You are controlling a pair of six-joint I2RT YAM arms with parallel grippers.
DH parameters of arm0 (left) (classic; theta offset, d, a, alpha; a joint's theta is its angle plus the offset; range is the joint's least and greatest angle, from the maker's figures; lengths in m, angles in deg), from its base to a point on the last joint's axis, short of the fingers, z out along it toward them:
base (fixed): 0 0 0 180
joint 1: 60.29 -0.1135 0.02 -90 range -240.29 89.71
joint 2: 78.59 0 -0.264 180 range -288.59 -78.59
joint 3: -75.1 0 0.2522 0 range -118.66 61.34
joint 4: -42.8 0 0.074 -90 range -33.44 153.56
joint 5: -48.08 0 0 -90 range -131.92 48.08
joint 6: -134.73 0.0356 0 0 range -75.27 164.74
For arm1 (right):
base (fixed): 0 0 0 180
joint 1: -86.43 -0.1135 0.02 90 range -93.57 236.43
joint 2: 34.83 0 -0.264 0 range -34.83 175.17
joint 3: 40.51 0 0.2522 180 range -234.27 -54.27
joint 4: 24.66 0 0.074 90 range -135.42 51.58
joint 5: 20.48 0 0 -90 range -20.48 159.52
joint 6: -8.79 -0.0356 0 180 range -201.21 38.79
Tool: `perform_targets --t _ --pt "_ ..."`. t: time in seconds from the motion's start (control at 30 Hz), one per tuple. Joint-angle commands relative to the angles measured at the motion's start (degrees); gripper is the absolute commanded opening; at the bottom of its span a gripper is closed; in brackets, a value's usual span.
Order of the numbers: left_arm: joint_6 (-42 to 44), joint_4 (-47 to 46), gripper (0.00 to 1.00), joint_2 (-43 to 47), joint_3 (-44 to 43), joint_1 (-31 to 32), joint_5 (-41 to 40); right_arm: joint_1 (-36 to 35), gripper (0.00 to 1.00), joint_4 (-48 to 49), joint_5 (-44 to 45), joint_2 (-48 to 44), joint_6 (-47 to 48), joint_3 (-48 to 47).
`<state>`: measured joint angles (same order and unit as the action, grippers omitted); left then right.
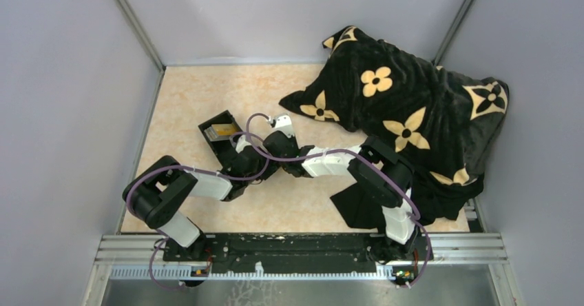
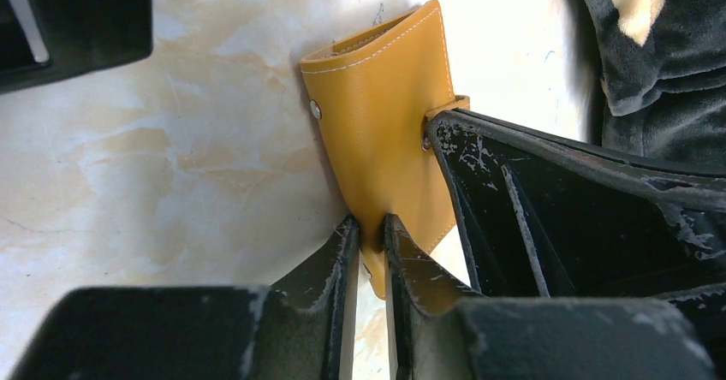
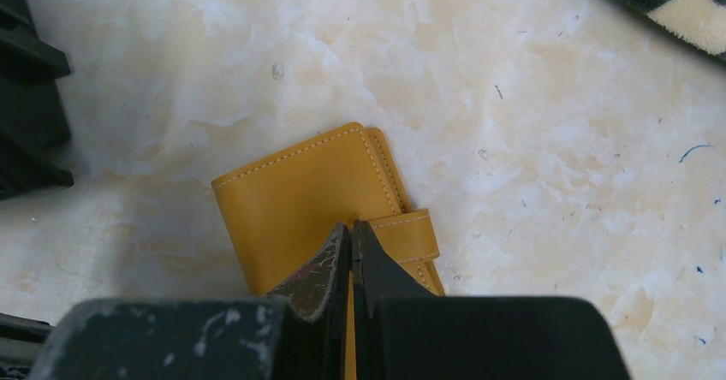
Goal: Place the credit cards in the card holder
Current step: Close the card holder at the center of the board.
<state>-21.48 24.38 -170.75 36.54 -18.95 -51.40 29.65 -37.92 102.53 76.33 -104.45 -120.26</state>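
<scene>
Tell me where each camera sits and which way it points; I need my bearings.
Top external: above and behind the bases, looking down on the table; both arms show, plus the black box and flowered blanket.
Left wrist: on the left arm, looking along the left gripper, shut on the card holder edge.
Right wrist: on the right arm, looking down past the right gripper, shut on the holder near its strap.
Shared: both wrist views show the card holder and the marbled table.

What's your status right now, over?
Left gripper and right gripper both clamped on card holder. Black box and blanket close by, not blocking.
</scene>
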Motion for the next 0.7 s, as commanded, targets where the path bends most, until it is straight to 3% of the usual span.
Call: perform_targets --t 0.0,0.27,0.67 --pt "2.37 15.91 0.21 -4.44 3.62 0.59 4.08 -2.20 0.00 -6.87 -10.83 5.54 -5.66 3.48" --pt "2.57 16.40 0.20 -3.91 3.62 0.58 4.15 -1.59 0.00 -10.10 -11.31 5.49 -10.15 4.22" --pt "3.04 16.53 0.20 -4.64 2.52 0.58 4.67 1.93 0.00 -6.88 -12.16 -0.18 -12.98 11.01"
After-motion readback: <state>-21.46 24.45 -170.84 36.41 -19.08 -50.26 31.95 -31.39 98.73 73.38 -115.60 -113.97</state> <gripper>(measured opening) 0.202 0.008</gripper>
